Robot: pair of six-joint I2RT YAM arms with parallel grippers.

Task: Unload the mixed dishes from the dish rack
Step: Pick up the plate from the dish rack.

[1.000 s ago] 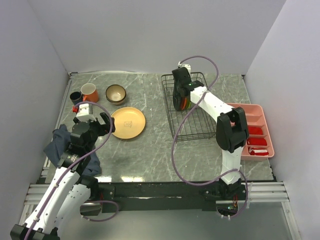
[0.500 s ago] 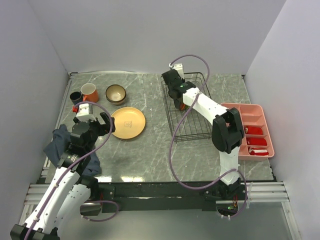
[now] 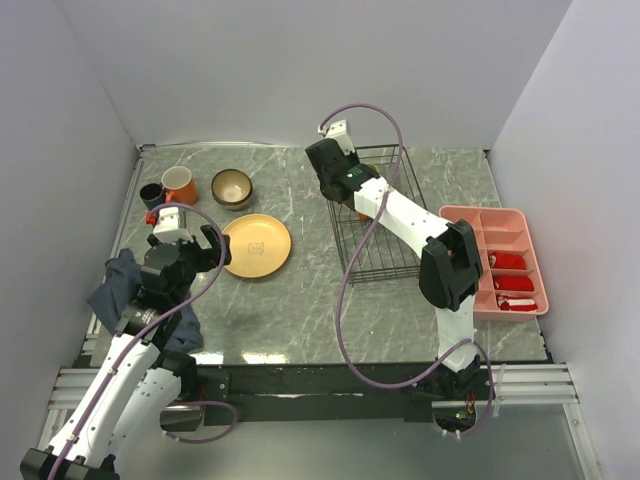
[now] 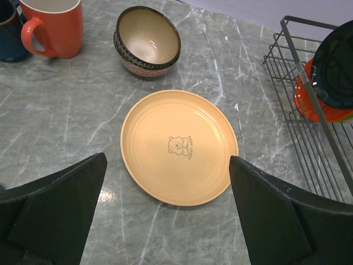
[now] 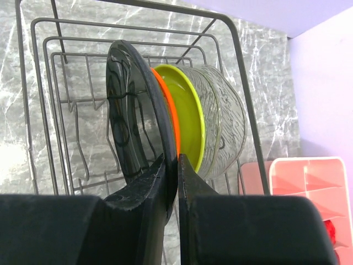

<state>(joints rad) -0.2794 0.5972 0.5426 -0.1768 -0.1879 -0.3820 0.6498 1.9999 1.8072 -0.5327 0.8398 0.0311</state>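
My right gripper (image 5: 177, 160) is shut on the rim of the dark plate (image 5: 129, 121), which stands upright at the left end of the black wire dish rack (image 5: 33, 110). An orange-red plate (image 5: 172, 118), a green plate (image 5: 190, 124) and a clear glass dish (image 5: 226, 127) stand close behind it. In the top view this gripper (image 3: 335, 182) is over the rack's (image 3: 385, 262) far left corner. My left gripper (image 4: 165, 221) is open and empty, just left of the tan plate (image 4: 179, 146) lying flat on the table. The orange mug (image 4: 55, 25), dark-blue cup (image 4: 8, 30) and brown bowl (image 4: 148, 40) stand behind it.
A pink divided tray (image 3: 505, 222) with red items sits right of the rack. A dark cloth (image 3: 120, 285) lies at the table's left edge under my left arm. Walls close in the table on the left, back and right.
My right gripper has risen a little and turned, staying near the rack's far left corner. The left arm has not moved.
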